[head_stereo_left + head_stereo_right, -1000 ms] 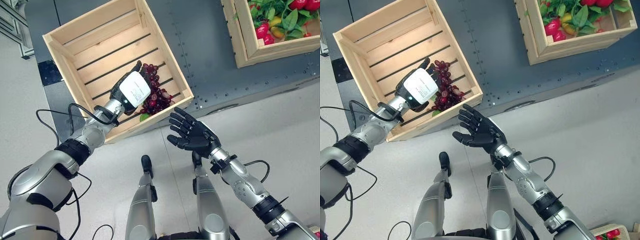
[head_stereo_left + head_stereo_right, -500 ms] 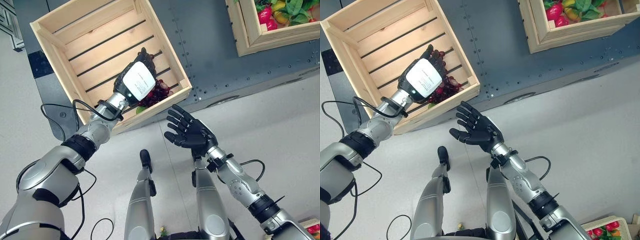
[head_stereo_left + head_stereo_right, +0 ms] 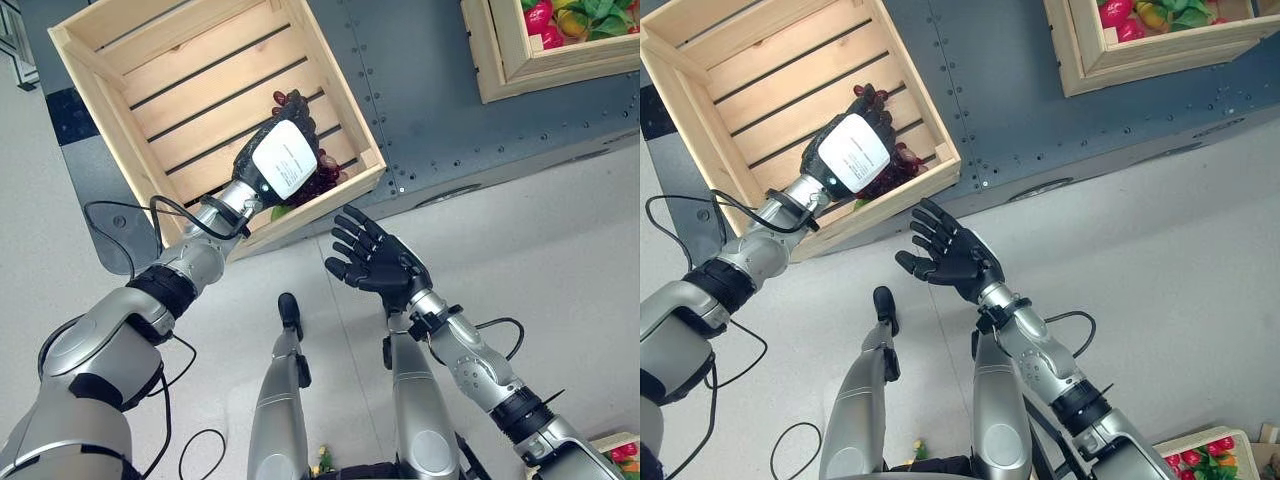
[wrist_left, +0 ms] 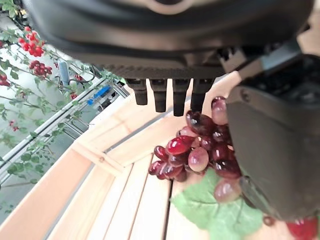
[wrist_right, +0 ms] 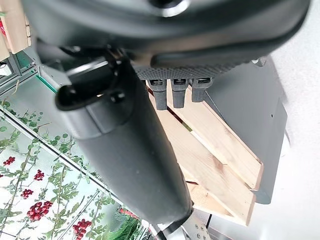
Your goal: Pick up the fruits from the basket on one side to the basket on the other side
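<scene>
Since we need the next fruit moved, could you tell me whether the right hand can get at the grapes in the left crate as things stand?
Probably not directly: the left hand covers the grapes, while the right hand hangs open outside the crate.

Grapes and two baskets
Dark red grape bunch [image 4: 196, 150] with green leaf lies in wooden slatted basket [image 3: 150, 90], upper left; second basket [image 3: 500, 70], upper right, holds red and yellow fruit.

Arms: silver-grey shells with black bands at the joints.
Left hand [image 3: 278, 162]: dark, with a white rectangular plate on its back, carrying small print.
Right hand [image 3: 378, 266]: all black, with ridged fingers.
Wrists: metal-coloured, with dark rings; the hand casing is glossy black.
</scene>
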